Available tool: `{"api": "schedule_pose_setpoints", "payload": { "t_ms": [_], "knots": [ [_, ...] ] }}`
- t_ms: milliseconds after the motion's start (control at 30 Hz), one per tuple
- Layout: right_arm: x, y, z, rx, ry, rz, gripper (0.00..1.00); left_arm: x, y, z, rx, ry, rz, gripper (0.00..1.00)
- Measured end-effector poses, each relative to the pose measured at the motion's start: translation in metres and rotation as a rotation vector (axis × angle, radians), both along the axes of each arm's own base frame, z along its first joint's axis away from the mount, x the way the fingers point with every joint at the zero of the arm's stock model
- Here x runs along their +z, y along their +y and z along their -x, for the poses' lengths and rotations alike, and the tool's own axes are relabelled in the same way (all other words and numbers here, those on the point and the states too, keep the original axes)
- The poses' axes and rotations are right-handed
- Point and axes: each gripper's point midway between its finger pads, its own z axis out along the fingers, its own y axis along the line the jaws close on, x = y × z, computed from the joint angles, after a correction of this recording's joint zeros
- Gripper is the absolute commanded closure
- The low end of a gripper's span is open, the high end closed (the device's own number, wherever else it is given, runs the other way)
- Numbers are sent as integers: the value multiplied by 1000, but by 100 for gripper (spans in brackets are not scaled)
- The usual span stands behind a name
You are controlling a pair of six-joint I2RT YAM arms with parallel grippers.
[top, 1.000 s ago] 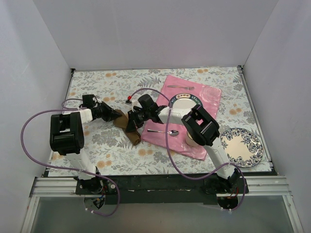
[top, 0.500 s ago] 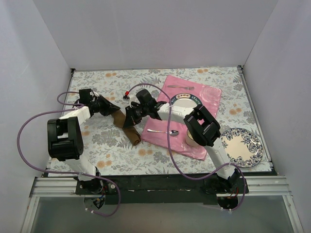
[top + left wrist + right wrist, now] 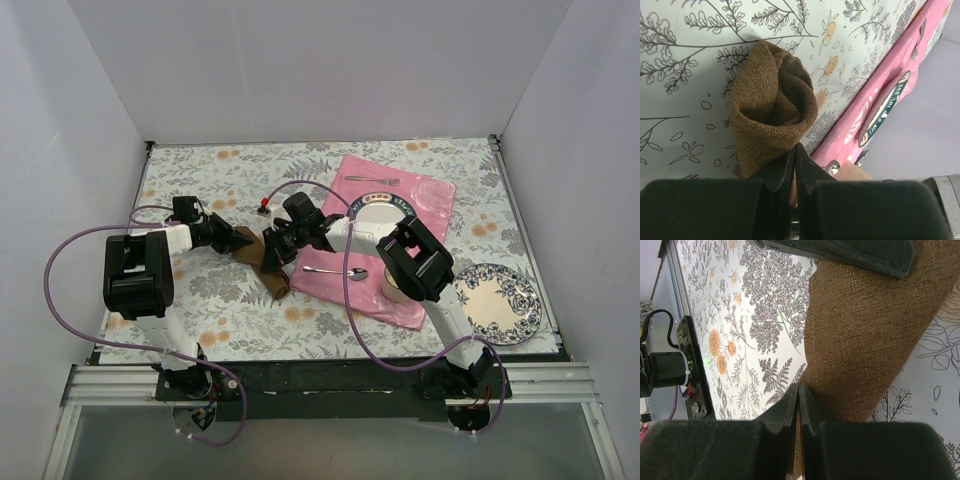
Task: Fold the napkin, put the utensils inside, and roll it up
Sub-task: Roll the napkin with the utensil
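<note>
left pincer: clamped on napkin, which bunches just ahead. right pincer: clamped on its other edge. method: draw both apart evenly, lower cloth flat to table, crease square.

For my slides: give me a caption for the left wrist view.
The left gripper pinches a bunched brown napkin; floral tablecloth behind, pink mat beyond.

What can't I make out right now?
Top view: left hand and right hand cover the dark brown cloth napkin; fold unreadable.
Top view: right arm hides most of a pale beige object.
Left wrist view: the silver metal fork is too small and distant.
</note>
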Motion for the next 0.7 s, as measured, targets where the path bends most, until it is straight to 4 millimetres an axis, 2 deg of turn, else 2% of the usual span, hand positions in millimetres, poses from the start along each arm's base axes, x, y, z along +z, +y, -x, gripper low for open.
{"api": "schedule_pose_setpoints", "payload": {
  "t_ms": [133,333,400,533,700],
  "knots": [
    [5,-2,5,8,-5,6,90,0,1,-1,-3,-6,-9,100],
    [24,-21,29,23,-8,0,90,0,1,-1,-9,-8,-15,100],
    [22,-26,35,25,-7,1,91,0,1,-1,-11,-10,-16,100],
    [6,-34,47,33,21,36,91,-1,1,0,-15,-12,-22,100],
    [4,-34,49,34,21,39,92,3,4,-3,-24,-9,-50,98]
  ]
}}
